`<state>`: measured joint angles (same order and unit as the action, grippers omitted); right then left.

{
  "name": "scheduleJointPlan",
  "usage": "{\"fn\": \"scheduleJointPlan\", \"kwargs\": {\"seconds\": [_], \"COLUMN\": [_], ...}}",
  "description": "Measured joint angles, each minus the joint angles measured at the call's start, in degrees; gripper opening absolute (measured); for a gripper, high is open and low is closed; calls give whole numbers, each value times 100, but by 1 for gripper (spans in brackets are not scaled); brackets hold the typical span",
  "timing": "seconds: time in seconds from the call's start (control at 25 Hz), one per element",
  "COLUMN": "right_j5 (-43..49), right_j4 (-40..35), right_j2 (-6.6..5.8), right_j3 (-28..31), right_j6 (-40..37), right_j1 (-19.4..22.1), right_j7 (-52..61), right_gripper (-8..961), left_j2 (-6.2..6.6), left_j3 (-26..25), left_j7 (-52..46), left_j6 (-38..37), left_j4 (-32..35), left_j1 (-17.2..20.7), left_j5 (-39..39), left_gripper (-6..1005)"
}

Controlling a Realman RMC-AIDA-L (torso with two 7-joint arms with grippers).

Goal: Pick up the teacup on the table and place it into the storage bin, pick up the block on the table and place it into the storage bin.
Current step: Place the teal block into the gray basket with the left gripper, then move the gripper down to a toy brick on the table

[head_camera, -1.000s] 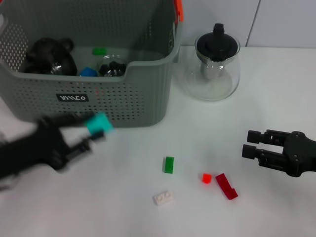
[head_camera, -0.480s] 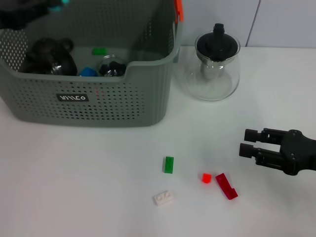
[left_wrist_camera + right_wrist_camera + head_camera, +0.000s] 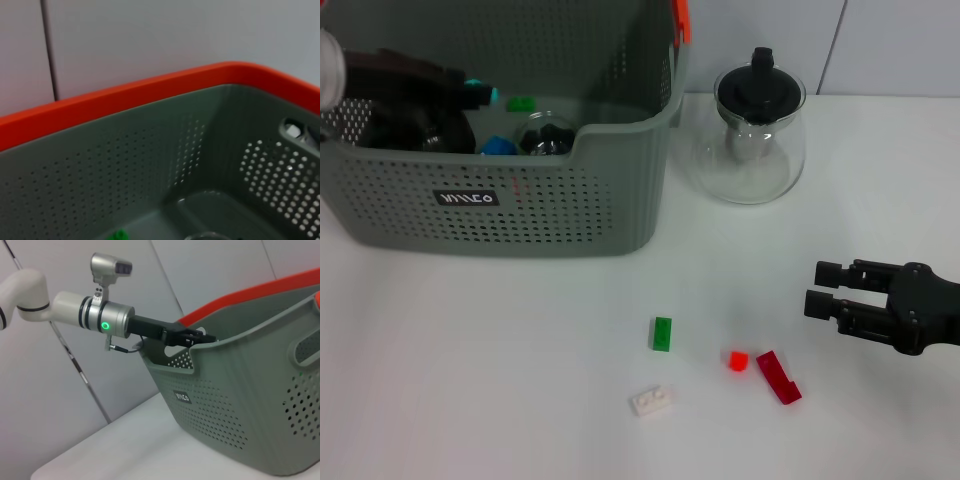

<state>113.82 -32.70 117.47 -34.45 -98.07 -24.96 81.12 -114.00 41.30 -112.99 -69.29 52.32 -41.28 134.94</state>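
Storage bin [image 3: 620, 215], the large grey-green plastic basket with perforated sides and an orange rim, stood on the white desk [image 3: 470, 380] at the robot's left. The left pincer [image 3: 470, 92] reached over the bin's near-left wall and was inside the opening, clamped on a small turquoise block [image 3: 480, 95]; it held the block above the bin's floor, probably so that it could be released among the things already lying there. Inside the bin were a dark round object [image 3: 415, 115], a small green piece [image 3: 522, 103], a blue piece [image 3: 500, 146] and a clear glass vessel [image 3: 548, 133].

Outside the bin, a glass teapot with a black lid [image 3: 760, 125] stood just beside its right wall. On the desk nearer the robot lay a green block [image 3: 662, 333], a white block [image 3: 651, 401], a small red cube [image 3: 738, 361] and a long red block [image 3: 778, 377], all well apart from the bin. The right pincer [image 3: 820, 290] hovered over the desk at the right, fingers apart and holding nothing, seemingly waiting near the red blocks.
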Motion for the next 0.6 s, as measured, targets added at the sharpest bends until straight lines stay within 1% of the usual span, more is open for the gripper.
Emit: {"fn": "scheduleJointPlan", "kwargs": {"seconds": [0.12,0.24,0.32,0.36,0.4,0.44,0.48,0.52,0.56,0.6], "right_j5": [0,0,0,0,0,0,-1,0,0,0], "right_j4": [0,0,0,0,0,0,0,0,0,0], "right_j2": [2,3,3,4,3,3,3,7,11,15], "right_j3": [0,0,4,5,7,8,8,9,8,9], "right_j6": [2,2,-3,-11,-13,-13,-11,-10,-6,1], "right_j1": [0,0,0,0,0,0,0,0,0,0], "right_j7": [0,0,0,0,0,0,0,-1,-6,-11], "right_gripper": [582,583,583,583,583,583,583,583,583,583], "left_j2": [-219,-383,-467,-501,-523,-529,-527,-517,-478,-435], "left_j3": [-4,-118,-295,-447,-649,-740,-1017,-1181,-1417,-1548], "left_j7": [-50,-42,33,141,337,456,796,1040,1429,1662], "left_j6": [70,-43,-200,-343,-592,-723,-1128,-1430,-1999,-2400], "left_j4": [427,927,1228,1355,1392,1389,1246,1108,721,459], "left_j1": [117,354,587,754,945,1029,1235,1355,1511,1588], "left_j5": [-11,-429,-1026,-1483,-2154,-2483,-3340,-3886,-4645,-5114], "left_gripper": [413,413,503,548,593,638,667,697,727,756]}}
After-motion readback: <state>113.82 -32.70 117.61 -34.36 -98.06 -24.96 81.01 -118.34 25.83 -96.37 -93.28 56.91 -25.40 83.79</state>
